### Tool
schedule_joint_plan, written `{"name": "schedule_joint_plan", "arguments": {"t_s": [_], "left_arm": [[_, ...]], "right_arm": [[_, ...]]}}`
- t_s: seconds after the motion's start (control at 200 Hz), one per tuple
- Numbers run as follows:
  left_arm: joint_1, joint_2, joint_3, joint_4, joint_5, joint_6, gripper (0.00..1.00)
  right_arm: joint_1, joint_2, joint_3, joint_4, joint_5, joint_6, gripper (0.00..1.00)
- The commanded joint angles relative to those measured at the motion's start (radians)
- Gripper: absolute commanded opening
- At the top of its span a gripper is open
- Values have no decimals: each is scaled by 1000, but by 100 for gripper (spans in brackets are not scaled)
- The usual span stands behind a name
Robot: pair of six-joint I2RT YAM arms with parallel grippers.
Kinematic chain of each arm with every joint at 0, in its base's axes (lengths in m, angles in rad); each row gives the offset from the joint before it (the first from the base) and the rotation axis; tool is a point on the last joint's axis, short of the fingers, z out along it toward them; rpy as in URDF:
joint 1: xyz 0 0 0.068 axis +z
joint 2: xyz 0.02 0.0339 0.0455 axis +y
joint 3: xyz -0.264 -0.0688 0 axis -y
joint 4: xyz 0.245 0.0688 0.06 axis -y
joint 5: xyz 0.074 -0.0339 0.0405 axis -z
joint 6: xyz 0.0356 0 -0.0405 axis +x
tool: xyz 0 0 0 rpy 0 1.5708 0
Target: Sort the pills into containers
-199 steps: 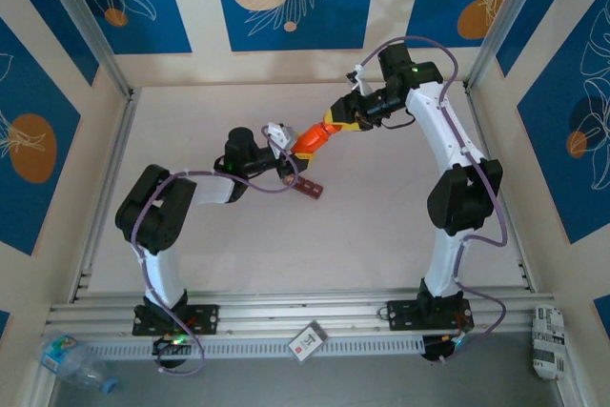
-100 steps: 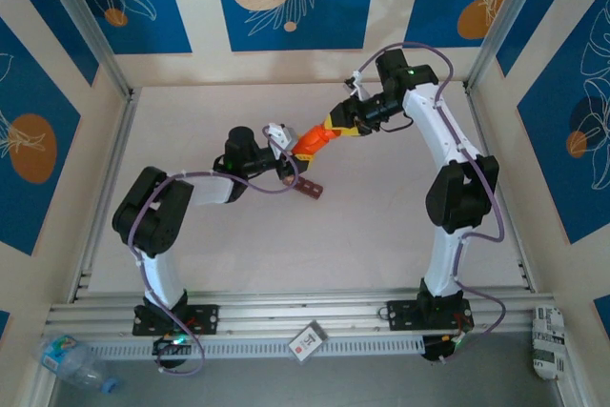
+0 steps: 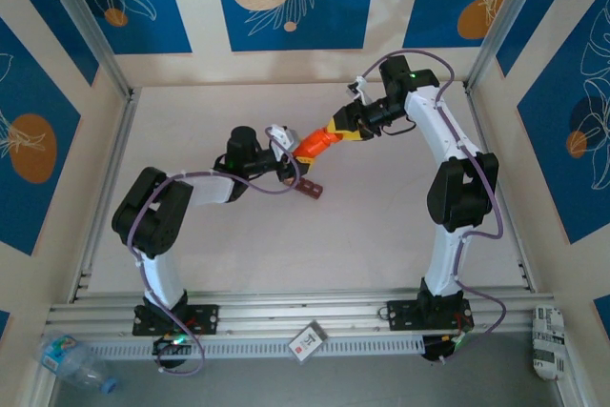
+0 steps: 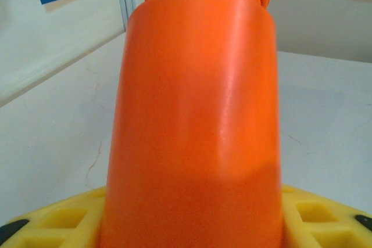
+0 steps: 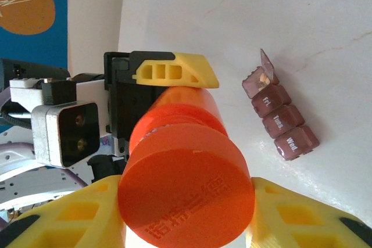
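An orange pill bottle [image 3: 311, 145] hangs tilted above the table between both arms. My left gripper [image 3: 289, 161] is shut on its body; in the left wrist view the bottle [image 4: 195, 114] rises between the yellow fingers [image 4: 52, 219]. My right gripper [image 3: 335, 131] is shut on the orange cap [image 5: 186, 198], gripped from both sides. The containers [image 3: 307, 187], a dark reddish-brown strip of four, lie on the table just below the bottle. In the right wrist view the containers [image 5: 282, 126] have their end lid [image 5: 265, 65] standing open, with something pale inside. The pills in the bottle are hidden.
White table [image 3: 362, 226] fenced by aluminium rails [image 3: 286, 312] and posts. A plastic water bottle [image 3: 71, 359] lies at the near left corner, a white card [image 3: 307, 341] on the front rail, a white packet [image 3: 545, 335] at the near right.
The right arm's wrist and forearm have shifted slightly at the cap end. The bottle, the left arm and the containers stay nearly where they were.
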Motion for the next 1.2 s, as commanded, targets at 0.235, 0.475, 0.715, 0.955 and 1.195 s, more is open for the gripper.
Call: {"name": "schedule_joint_plan", "arguments": {"t_s": [0.235,0.475,0.715,0.955,1.195], "left_arm": [[-31,-54,46,0,48,57,0],[-31,-62,70,-65,83,94,0],[-33,-73,100,-119,148,97,0],[-34,-97,106,-121,178,76,0],[-38,-94,124,-118,167,71,0]], "right_arm": [[25,28,1,-45,-49,-60,43],[26,33,22,-101,-49,-125,43],[59,65,75,-201,-55,-231,45],[58,72,65,-200,-94,-228,45],[78,68,42,-130,-107,-42,42]]}}
